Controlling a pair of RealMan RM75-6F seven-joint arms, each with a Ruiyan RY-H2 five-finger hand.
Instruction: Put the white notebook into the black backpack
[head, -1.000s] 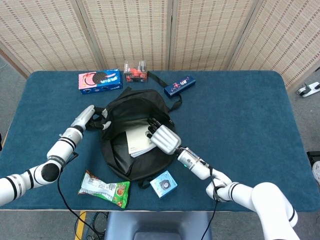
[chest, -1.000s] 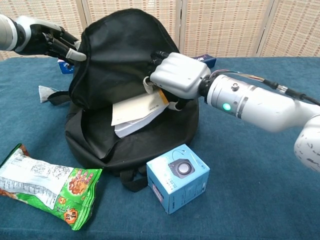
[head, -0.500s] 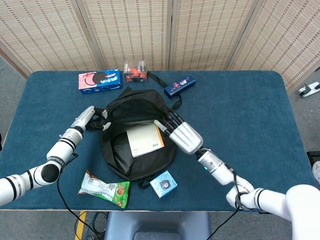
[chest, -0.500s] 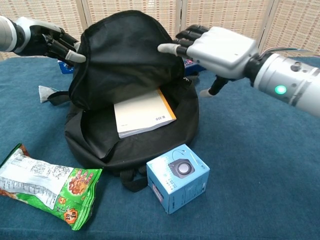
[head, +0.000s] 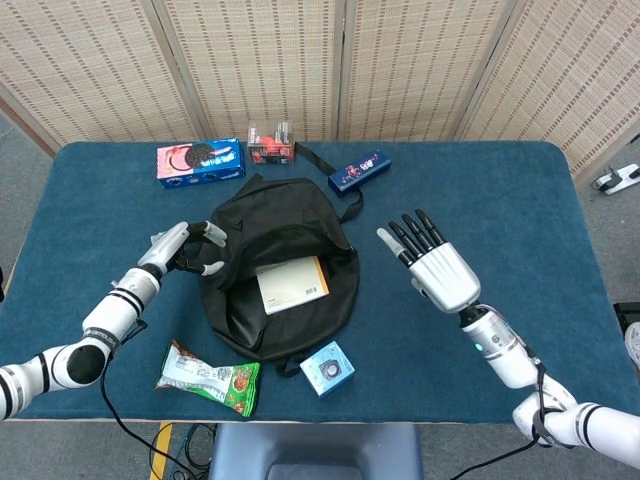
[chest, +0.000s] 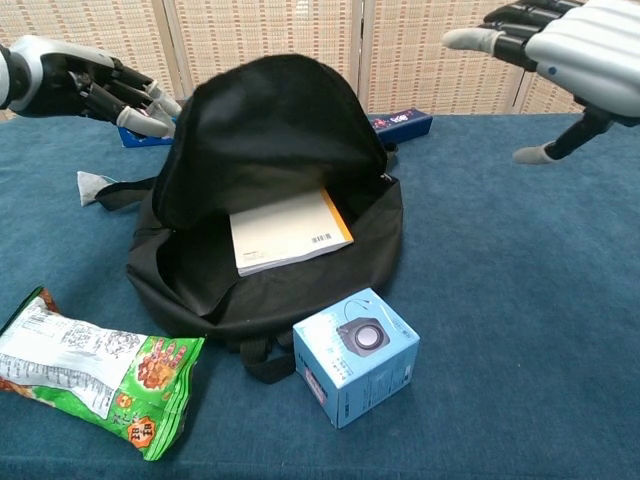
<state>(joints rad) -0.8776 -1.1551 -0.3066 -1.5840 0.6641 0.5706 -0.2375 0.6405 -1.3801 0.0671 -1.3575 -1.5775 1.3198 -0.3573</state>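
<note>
The black backpack (head: 262, 222) lies open in the middle of the table, its flap (chest: 268, 120) standing up. Inside the opening the white notebook (head: 290, 283) rests flat, an orange strip along one edge (chest: 288, 232). My left hand (head: 186, 250) is at the flap's left edge with its fingers spread and nothing held; the chest view shows it (chest: 110, 85) just beside the fabric. Well right of the bag, my right hand (head: 436, 266) hovers empty with fingers extended, and it appears in the chest view's top right corner (chest: 572, 40).
A light blue box (head: 327, 368) and a green snack bag (head: 208, 377) sit near the front edge. Along the back lie a blue cookie box (head: 200, 160), a red packet (head: 271, 146) and a dark blue box (head: 359, 171). Folding screens stand behind.
My right hand let go of the notebook and drew back to the right and upward. The notebook settled inside the bag. My left hand released the flap, which sagged a little.
</note>
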